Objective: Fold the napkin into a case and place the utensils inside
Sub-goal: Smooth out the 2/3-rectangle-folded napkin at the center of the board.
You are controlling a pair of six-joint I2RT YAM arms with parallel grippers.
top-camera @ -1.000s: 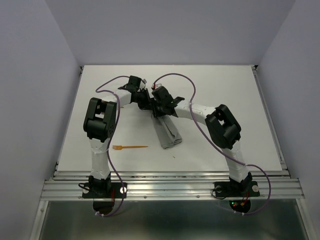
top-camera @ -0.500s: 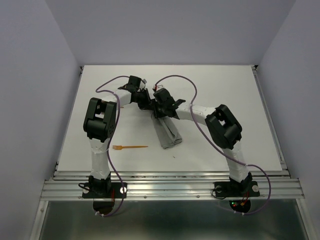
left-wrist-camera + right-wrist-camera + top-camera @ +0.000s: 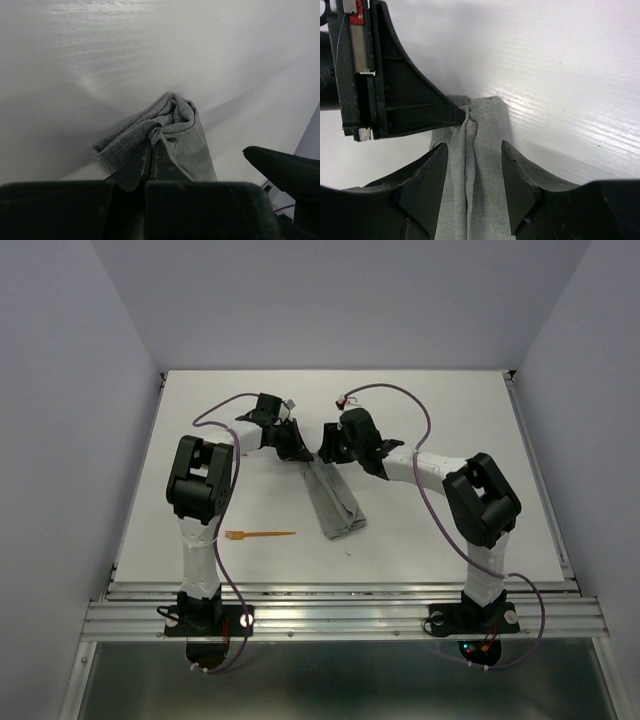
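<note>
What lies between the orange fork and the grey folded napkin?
Only bare white table separates the fork and the napkin, as the top view shows.

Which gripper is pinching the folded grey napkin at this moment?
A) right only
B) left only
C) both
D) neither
B: the left gripper is shut on the far end of the napkin, while the right gripper stands open astride the cloth.
</note>
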